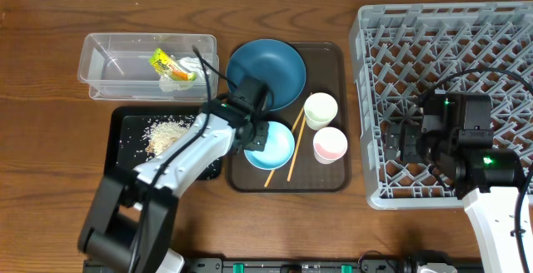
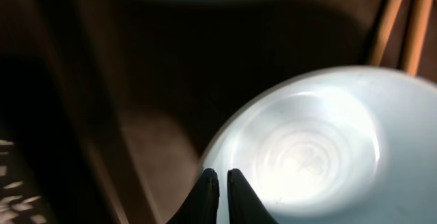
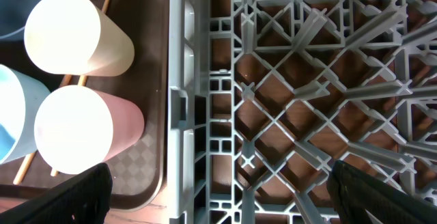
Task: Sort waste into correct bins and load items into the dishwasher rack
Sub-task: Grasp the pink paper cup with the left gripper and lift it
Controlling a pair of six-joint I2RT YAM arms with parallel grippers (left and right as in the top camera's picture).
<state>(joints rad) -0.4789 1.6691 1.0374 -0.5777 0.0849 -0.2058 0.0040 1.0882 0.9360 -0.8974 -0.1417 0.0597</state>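
– Left gripper point(image 1: 254, 138), how does it stand?
– Its two fingertips point(image 2: 208, 190) are almost together, with only a thin pale slit between them. They sit at the left rim of the white-and-pale-blue bowl point(image 1: 279, 144). Whether the rim is pinched between them I cannot tell; the left wrist view is blurred at that place.
– And where is the bowl?
– It stands upright on the brown serving tray point(image 1: 329, 177), in the near left part. The dark-blue plate point(image 1: 275, 69) lies behind it, at the far left corner of the same tray. The two chopsticks point(image 1: 291, 169) lie on a slant just beside the bowl, on its right side.
– What about the cups?
– The cream cup point(image 1: 321, 109) and the pink cup point(image 1: 330, 144) stand upright on the tray, right of the chopsticks and close beside each other. The pink one is nearer to the robot.
– How is the right gripper point(image 3: 225, 197)?
– Its fingers are wide apart and nothing is between them. It hangs above the left edge of the grey dishwasher rack point(image 1: 450, 48), which stands on the table point(image 1: 50, 140) just to the right of the brown tray.
– Where is the waste?
– The yellow-green wrapper point(image 1: 171, 67) lies inside the clear tub point(image 1: 100, 65), with crumpled white tissue point(image 1: 175, 86) touching it. The rice scraps point(image 1: 166, 131) lie in the black tray point(image 1: 125, 161), which sits just in front of the tub and left of the brown tray.
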